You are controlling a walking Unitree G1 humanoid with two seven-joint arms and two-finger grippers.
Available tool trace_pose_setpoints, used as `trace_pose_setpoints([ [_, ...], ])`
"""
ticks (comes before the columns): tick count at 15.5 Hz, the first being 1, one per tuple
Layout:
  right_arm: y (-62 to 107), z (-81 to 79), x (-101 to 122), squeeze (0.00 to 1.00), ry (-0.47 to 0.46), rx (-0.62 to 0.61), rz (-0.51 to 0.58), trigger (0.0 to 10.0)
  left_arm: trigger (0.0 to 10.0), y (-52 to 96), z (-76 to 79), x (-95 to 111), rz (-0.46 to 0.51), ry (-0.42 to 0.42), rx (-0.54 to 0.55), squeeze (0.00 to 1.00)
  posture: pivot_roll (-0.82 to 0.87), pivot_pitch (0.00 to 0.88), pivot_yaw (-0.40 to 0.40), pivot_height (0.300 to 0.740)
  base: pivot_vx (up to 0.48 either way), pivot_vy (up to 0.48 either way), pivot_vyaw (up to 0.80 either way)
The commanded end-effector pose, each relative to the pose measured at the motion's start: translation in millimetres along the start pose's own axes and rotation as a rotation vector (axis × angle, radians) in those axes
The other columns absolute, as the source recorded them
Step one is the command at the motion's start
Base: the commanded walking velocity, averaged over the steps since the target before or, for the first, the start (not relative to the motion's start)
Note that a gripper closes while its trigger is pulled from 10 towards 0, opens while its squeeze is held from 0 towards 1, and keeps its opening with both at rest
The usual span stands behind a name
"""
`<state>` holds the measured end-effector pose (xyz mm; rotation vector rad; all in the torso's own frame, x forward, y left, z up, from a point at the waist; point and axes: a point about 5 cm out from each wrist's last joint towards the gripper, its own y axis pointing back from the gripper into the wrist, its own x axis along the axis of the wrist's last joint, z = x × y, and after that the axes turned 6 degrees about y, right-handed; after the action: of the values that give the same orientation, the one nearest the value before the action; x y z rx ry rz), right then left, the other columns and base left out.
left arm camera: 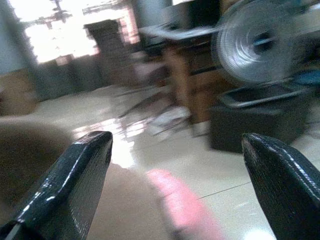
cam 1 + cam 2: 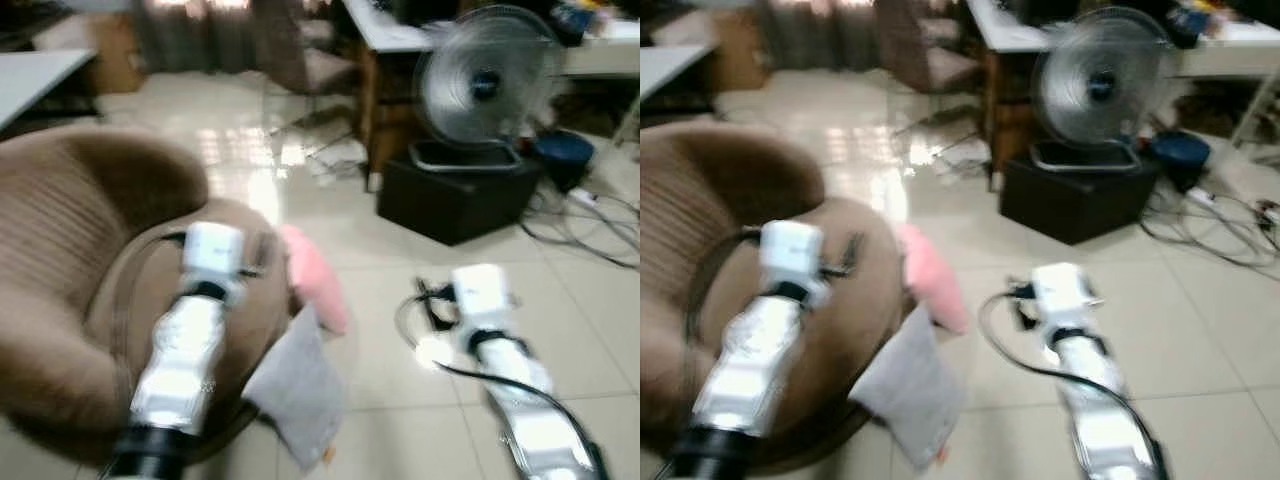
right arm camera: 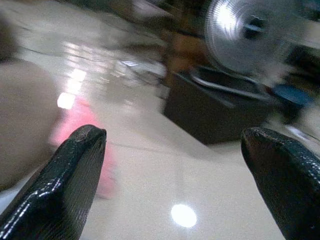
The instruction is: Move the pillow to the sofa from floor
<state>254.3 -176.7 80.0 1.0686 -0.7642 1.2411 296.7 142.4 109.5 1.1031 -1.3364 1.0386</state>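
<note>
A pink pillow (image 2: 318, 280) stands on the tiled floor, leaning against the front of the round brown sofa (image 2: 70, 230). A grey pillow (image 2: 295, 385) leans on the sofa just below it, nearer to me. My left gripper (image 1: 180, 165) hovers over the sofa seat, open and empty, with the pink pillow (image 1: 185, 210) just ahead of its fingers. My right gripper (image 3: 175, 165) hangs above the bare floor to the right of the pillows, also open and empty; the pink pillow (image 3: 80, 135) lies off to its left. The picture is blurred.
A standing fan (image 2: 485, 85) sits on a black box (image 2: 455, 195) ahead on the right, with cables (image 2: 590, 225) strewn across the floor beside it. A wooden desk (image 2: 385, 40) and a chair (image 2: 310, 60) stand behind. A white table (image 2: 30, 75) is at far left.
</note>
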Motion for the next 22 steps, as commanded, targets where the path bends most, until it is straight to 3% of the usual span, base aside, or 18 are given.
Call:
trace_pose_setpoints([
  [1,-3.0,-5.9,9,0.0,-0.014,0.014,0.031,10.0,10.0,0.8,-13.4,3,0.004,-0.021,0.033,0.0,-0.07,0.0,0.021,0.74,0.341,0.0,0.0],
  [7,-2.3,-11.2,6,0.0,0.005,0.06,0.0,10.0,10.0,0.5,-13.3,2,-0.002,-0.02,0.036,0.0,-0.07,0.0,0.024,0.74,0.328,0.0,0.0],
  [13,-1.0,-12.5,4,0.0,-0.019,0.081,-0.008,10.0,10.0,1.2,-9.9,-3,-0.042,-0.035,0.015,0.0,-0.07,0.0,0.025,0.67,0.0,0.0,0.0],
  [21,2.0,-17.4,3,0.0,-0.063,0.137,-0.004,10.0,10.0,4.6,-2.8,-9,-0.097,0.026,-0.036,0.0,-0.07,0.0,0.023,0.595,0.0,0.0,0.0],
  [22,4.3,-19.4,3,0.98,-0.075,0.162,0.005,10.0,10.0,6.2,-0.7,-9,-0.104,0.068,-0.059,1.0,-0.07,0.0,0.023,0.595,0.0,0.0,0.0],
])
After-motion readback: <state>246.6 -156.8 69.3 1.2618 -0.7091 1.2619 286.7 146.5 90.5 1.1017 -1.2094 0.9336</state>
